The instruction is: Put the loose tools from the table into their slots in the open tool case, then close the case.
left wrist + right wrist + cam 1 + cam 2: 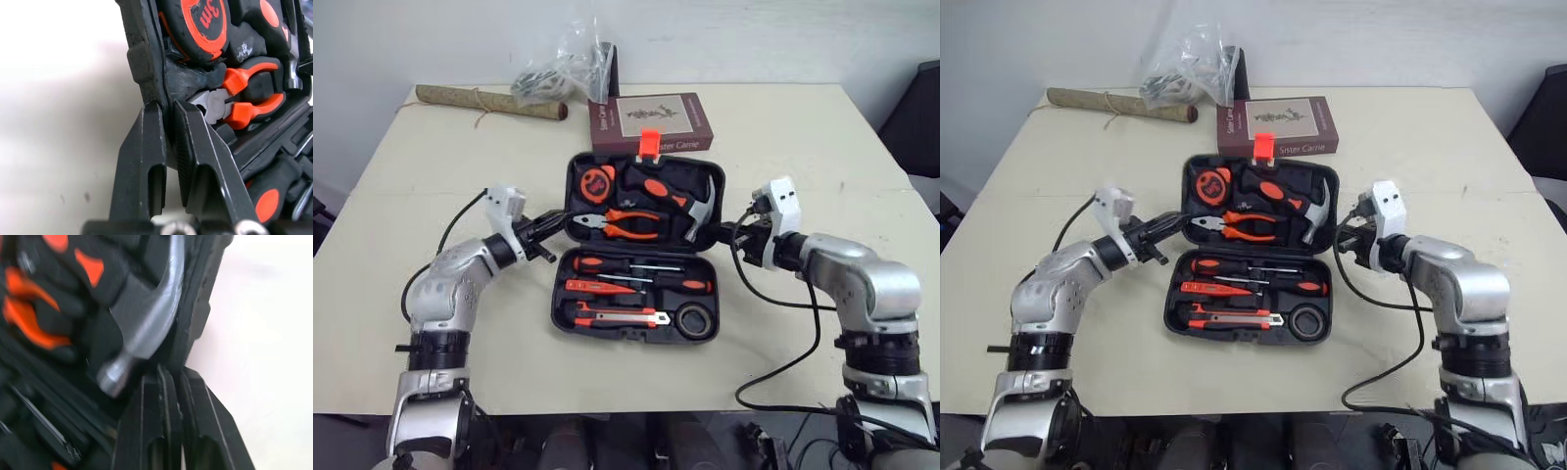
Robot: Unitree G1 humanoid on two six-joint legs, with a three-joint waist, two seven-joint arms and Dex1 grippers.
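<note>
Everything looked slotted; left tool (558,218) and right tool (730,232) pinched the tool case (560,294)'s far half, seemingly ready to swing it shut together.

R end effector (177,375) pinches case rim (196,301), hammer head (146,320) just beside.

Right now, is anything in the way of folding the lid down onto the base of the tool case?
Nothing visible does. The tools sit in their slots, none across the hinge. Left fingers and right fingers pinch the lid by its side edges; the book lies behind it, outside the swing toward the base.
</note>
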